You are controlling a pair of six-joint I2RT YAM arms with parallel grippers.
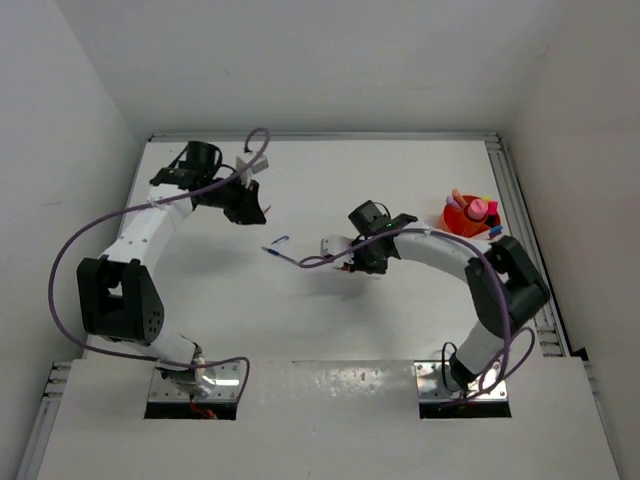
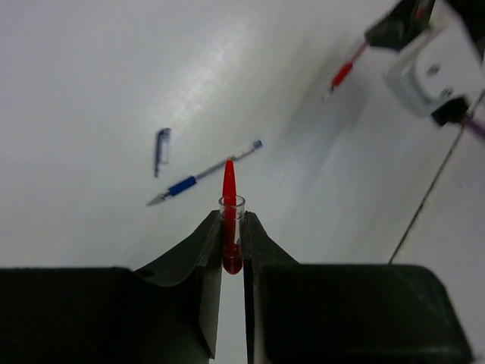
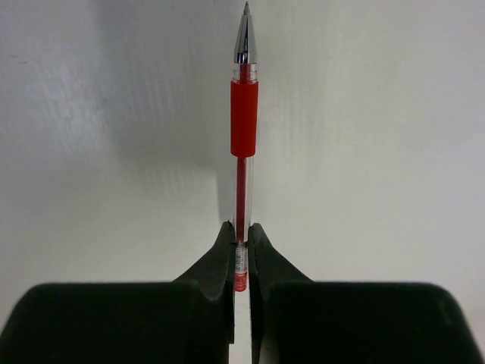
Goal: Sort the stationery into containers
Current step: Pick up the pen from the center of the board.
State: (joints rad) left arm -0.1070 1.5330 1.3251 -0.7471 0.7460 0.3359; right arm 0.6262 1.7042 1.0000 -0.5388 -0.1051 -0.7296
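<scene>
The left claw [image 2: 232, 224] is clamped on a red pen cap [image 2: 229, 178], whose pointed end is aimed away from the wrist. The right claw [image 3: 241, 231] is pinched tight on the rear of an uncapped red pen [image 3: 244, 121]. A blue pen [image 2: 204, 176] and a loose blue cap [image 2: 162, 150] are laid near each other on the table [image 1: 400, 170]. Markers [image 1: 477, 208] are gathered in the orange bowl [image 1: 450, 222] at the right edge.

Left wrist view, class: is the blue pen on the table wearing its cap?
No: the blue pen lies uncapped, its blue cap apart beside it.
</scene>
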